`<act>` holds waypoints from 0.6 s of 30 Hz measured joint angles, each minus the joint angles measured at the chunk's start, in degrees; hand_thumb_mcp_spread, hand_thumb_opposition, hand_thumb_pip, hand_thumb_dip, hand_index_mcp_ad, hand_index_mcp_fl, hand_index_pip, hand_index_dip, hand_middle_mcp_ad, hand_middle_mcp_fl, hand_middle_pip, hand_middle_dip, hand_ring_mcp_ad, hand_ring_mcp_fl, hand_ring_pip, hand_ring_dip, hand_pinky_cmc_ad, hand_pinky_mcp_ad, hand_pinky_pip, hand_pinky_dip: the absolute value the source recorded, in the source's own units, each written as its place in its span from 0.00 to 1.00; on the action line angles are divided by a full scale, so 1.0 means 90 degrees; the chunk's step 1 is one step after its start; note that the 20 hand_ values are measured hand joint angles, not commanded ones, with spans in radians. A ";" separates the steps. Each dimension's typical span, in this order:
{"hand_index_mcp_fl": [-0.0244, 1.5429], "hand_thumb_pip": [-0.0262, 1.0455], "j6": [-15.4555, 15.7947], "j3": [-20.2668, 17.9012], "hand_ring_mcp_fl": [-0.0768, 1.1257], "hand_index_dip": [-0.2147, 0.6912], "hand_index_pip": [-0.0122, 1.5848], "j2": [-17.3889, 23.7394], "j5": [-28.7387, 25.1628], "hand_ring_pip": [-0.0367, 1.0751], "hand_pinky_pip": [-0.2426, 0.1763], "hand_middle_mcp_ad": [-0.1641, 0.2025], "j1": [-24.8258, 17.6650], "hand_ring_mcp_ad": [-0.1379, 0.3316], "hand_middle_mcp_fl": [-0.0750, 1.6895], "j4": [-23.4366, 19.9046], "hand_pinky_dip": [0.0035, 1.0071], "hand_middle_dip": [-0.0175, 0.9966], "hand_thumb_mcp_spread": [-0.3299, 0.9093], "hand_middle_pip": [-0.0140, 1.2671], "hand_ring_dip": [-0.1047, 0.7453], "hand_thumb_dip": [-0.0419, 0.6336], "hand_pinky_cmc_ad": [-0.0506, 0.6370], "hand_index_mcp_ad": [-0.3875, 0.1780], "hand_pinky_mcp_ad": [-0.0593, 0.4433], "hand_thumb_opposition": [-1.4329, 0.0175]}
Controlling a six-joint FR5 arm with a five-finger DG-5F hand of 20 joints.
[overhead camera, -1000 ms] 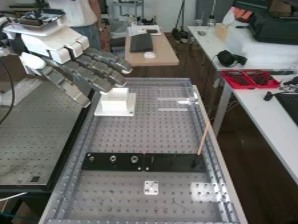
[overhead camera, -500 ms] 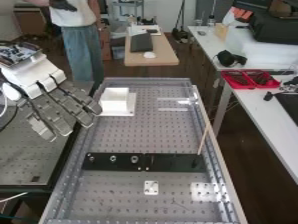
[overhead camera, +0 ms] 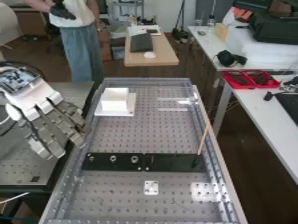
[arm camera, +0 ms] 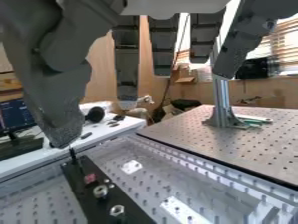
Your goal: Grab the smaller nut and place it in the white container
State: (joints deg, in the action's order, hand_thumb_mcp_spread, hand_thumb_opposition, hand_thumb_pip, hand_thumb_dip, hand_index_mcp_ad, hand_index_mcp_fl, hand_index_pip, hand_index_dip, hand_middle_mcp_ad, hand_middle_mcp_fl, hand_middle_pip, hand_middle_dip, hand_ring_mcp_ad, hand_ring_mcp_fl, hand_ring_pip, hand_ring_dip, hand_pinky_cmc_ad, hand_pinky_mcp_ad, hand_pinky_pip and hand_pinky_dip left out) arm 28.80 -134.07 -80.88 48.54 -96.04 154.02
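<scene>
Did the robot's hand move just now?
Yes, in the high view the hand moved away from the white container, nearer the black bar.

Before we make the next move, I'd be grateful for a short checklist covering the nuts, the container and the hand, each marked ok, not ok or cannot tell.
1. Smaller nut on the black bar: ok.
2. Larger nut and bearing at their own places in the row, so the target is not confused: ok.
3. Hand open, holding nothing: ok.
4. Hand above the smaller nut: not ok; it is off to the side, beyond the container's side of the bench.
5. White container standing on its white base plate: ok.
6. Inside of the container empty: cannot tell.
</scene>
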 joint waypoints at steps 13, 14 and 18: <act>0.03 0.67 0.0220 -0.0324 0.07 0.33 0.95 -0.0330 -0.0164 0.12 0.36 0.70 -0.0108 0.71 0.10 -0.0782 0.50 0.23 0.57 0.12 0.18 0.26 0.55 0.50 0.52 0.42; 0.03 0.70 0.0273 -0.0342 0.07 0.33 0.97 -0.0345 -0.0161 0.11 0.36 0.70 -0.0113 0.71 0.10 -0.0848 0.48 0.24 0.58 0.12 0.18 0.28 0.55 0.50 0.51 0.41; 0.02 0.71 0.0371 -0.0356 0.07 0.33 0.97 -0.0470 -0.0096 0.11 0.36 0.69 -0.0118 0.71 0.11 -0.0980 0.43 0.25 0.60 0.12 0.18 0.36 0.55 0.47 0.49 0.40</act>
State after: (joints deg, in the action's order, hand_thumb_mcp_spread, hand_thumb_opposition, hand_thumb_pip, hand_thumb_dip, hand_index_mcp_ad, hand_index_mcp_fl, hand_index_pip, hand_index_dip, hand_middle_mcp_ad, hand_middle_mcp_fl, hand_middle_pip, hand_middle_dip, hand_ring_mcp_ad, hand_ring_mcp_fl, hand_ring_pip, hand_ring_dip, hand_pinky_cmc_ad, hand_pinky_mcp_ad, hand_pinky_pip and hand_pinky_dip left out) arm 32.14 -137.27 -85.11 47.67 -97.10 145.20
